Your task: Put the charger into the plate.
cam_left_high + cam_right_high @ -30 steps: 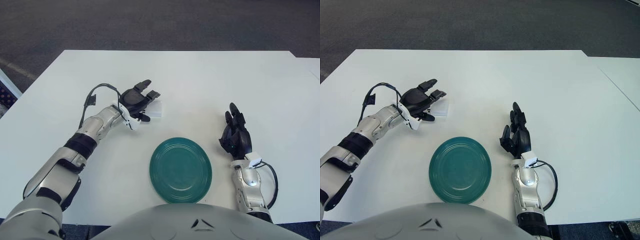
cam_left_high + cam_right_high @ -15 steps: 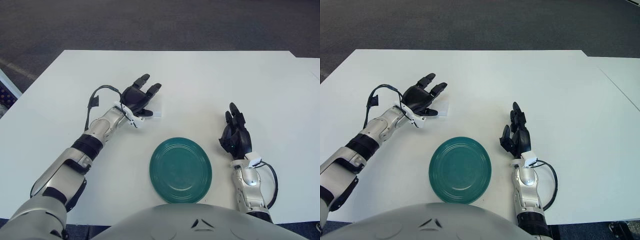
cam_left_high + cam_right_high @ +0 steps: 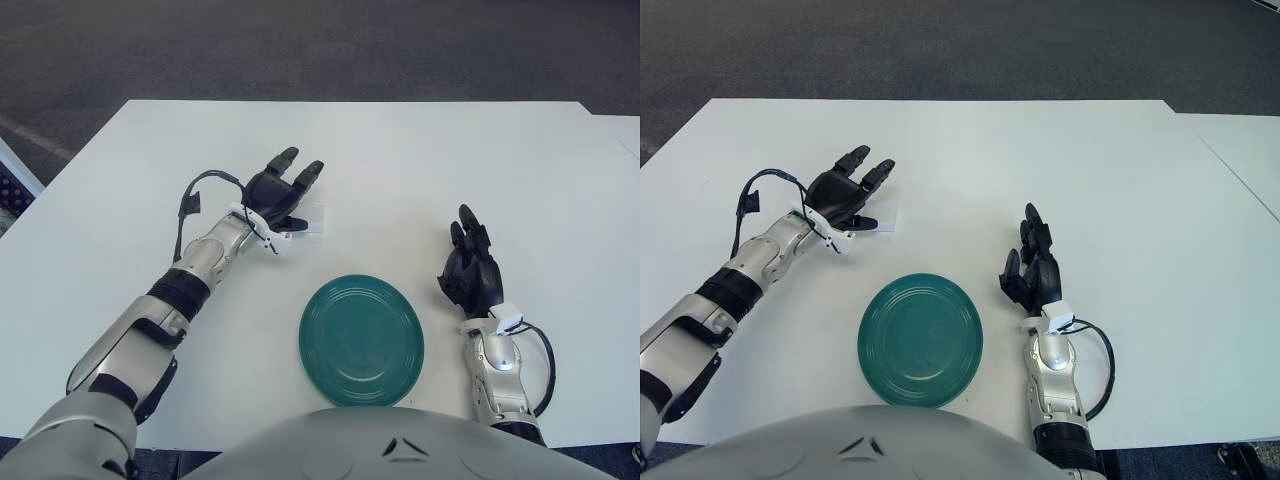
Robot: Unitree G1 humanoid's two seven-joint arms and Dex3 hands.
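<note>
Fingers of your left hand [image 3: 279, 195] are spread and hold nothing, in the upper left of the frame. Look just right of its thumb: the white charger [image 3: 311, 223] lies flat on the table [image 3: 400, 160], touching or nearly so. The green plate [image 3: 361, 340] sits below and right. Your right hand [image 3: 471, 268] rests relaxed and empty at right, farther from the charger.

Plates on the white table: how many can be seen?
1. A single green plate lies empty near the table's front edge, between the left hand, which is at the white charger, and the parked right hand. Nothing seems able to hide another plate.
</note>
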